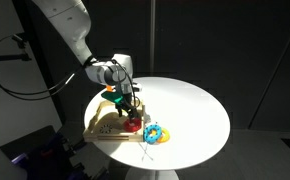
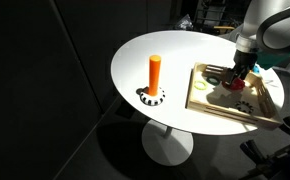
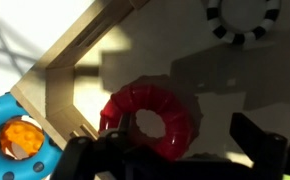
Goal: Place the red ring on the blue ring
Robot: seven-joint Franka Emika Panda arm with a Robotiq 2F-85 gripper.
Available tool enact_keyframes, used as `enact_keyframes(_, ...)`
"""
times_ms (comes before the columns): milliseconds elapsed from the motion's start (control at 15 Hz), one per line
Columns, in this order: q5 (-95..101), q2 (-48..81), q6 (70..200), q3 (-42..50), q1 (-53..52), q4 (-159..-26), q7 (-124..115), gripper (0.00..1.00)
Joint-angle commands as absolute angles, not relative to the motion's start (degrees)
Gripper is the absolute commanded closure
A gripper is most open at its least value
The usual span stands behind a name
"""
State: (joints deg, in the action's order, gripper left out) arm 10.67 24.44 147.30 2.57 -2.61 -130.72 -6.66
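1. My gripper (image 3: pixel 175 140) is low over the wooden tray (image 3: pixel 55 85). Its jaws are spread wide, one finger over the red ring (image 3: pixel 148 120) and the other outside it.
2. The wrist view shows a clear gap between one finger (image 3: pixel 270 150) and the ring, so I judge that nothing is gripped yet.
3. The red ring lies flat on the tray floor, close to the tray wall. It shows under the gripper in both exterior views (image 1: pixel 132 125).
4. The blue ring (image 3: pixel 7 125) lies on the other side of that wall, near the red one. Something orange-yellow (image 3: pixel 20 140) shows in its hole.
5. Done, as I read it: the approach and the lining up.
6. Left to do: close on the ring, lift it over the wall, carry it across and set it on the blue ring.
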Motion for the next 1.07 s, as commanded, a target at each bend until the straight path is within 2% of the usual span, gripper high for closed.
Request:
enact_keyframes(0,8.7,25.6,150.1,2.2,-2.2,-130.5,-5.8,0.00)
enact_keyframes(200,7.9,26.6,151.7,2.1,-2.1,-130.3,-5.3,0.00)
enact_keyframes(267,7.7,26.9,152.1,2.1,-2.1,-130.3,-5.2,0.04)
enact_keyframes(333,7.4,27.2,152.3,2.0,-1.9,-130.2,-4.9,0.26)
enact_keyframes(467,6.9,27.8,152.0,2.0,-1.8,-129.9,-4.7,0.31)
enact_keyframes(933,6.7,25.2,148.5,2.2,-1.4,-128.3,-3.9,0.89)
enact_keyframes(1000,6.5,24.7,148.0,2.1,-1.1,-128.0,-3.6,0.92)
